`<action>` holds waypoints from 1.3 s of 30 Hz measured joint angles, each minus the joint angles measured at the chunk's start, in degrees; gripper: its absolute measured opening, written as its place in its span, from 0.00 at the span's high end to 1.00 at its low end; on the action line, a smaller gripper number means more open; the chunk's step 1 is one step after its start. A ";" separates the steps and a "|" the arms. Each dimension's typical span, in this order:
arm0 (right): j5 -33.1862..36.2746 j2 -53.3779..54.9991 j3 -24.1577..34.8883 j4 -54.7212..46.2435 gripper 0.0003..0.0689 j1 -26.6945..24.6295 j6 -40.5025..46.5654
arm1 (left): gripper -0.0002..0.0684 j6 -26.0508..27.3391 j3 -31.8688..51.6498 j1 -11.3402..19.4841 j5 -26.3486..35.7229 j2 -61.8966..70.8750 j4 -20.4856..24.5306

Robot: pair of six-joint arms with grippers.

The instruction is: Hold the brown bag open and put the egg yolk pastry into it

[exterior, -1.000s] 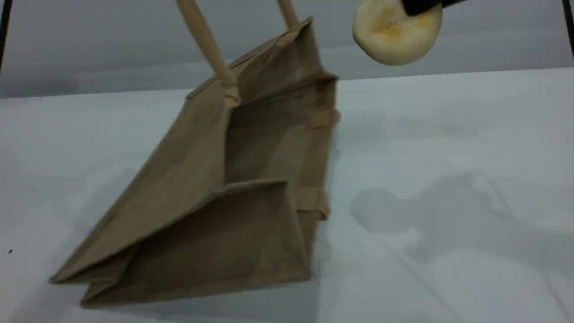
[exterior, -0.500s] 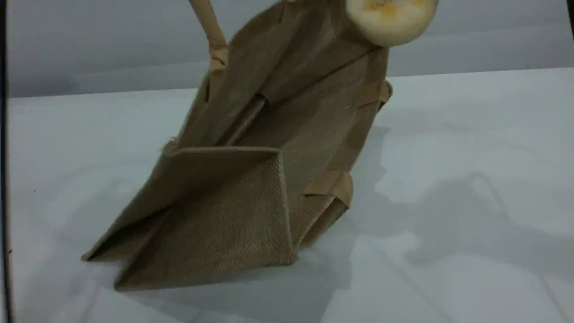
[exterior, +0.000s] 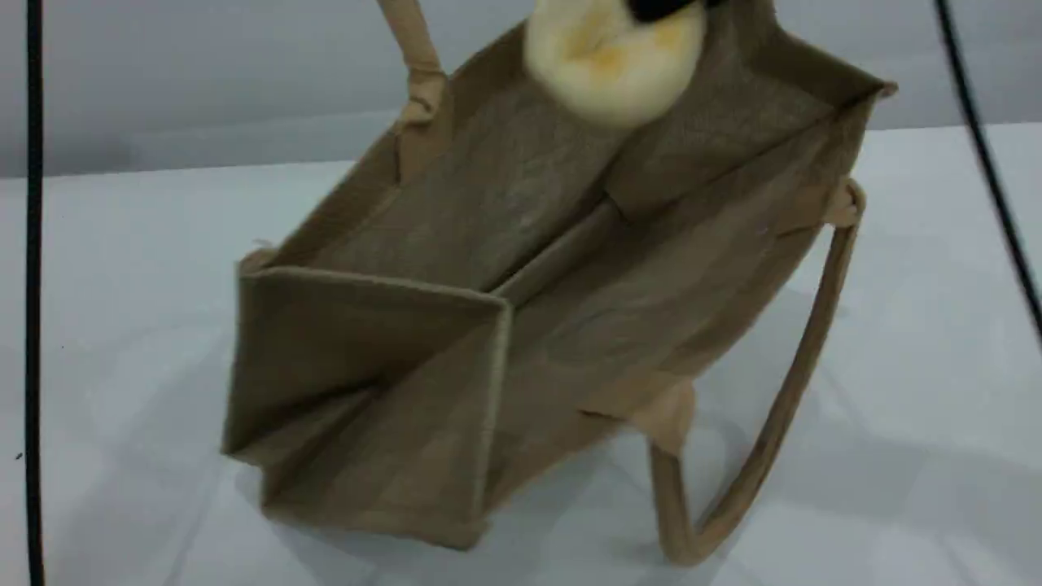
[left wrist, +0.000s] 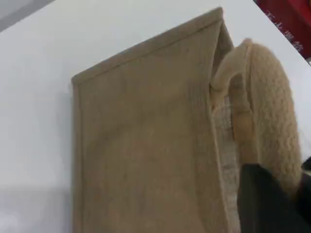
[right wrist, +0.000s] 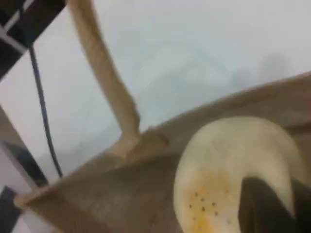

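Observation:
The brown bag (exterior: 456, 325) leans on the white table with its mouth wide open, facing up and toward the camera. Its far handle (exterior: 415, 57) rises out of the top of the scene view. In the left wrist view my left gripper (left wrist: 284, 194) is shut on that handle (left wrist: 272, 97), beside the bag's side panel (left wrist: 146, 136). The near handle (exterior: 773, 407) hangs loose at the right. The egg yolk pastry (exterior: 610, 65) hangs over the open mouth, with my right gripper (exterior: 663, 8) shut on it. The right wrist view shows the pastry (right wrist: 228, 170) just above the bag's rim (right wrist: 146, 160).
A black cable (exterior: 32, 325) runs down the scene view's left side and another cable (exterior: 985, 163) crosses its right side. The white table (exterior: 895, 448) stretches around the bag. A red thing (left wrist: 291, 14) shows at the left wrist view's top right corner.
The bag has been lifted and spread open, its mouth swinging right and widening. The near handle has dropped free. The pastry has moved left, from beside the bag to over its mouth.

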 joint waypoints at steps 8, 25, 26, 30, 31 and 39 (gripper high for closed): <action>-7.30 3.98 2.87 3.21 0.96 1.87 -0.75 | 0.88 -0.07 0.00 0.00 0.00 0.00 0.00; -16.18 14.98 2.56 25.91 0.88 7.11 -23.50 | 0.88 -0.75 0.00 0.00 -0.06 0.00 0.00; -15.99 14.98 2.56 26.87 0.85 7.11 -24.75 | 0.88 -0.75 0.00 0.00 -0.06 0.00 0.00; -15.85 14.87 2.56 28.74 0.64 7.11 -27.44 | 0.88 -0.75 0.00 0.00 -0.06 0.00 0.00; -15.55 14.81 2.56 28.59 0.58 7.11 -27.44 | 0.88 -0.75 0.00 0.00 -0.06 0.00 0.00; -10.60 9.90 2.56 22.75 0.34 6.92 -22.96 | 0.88 -0.32 0.00 0.19 -0.06 0.00 0.00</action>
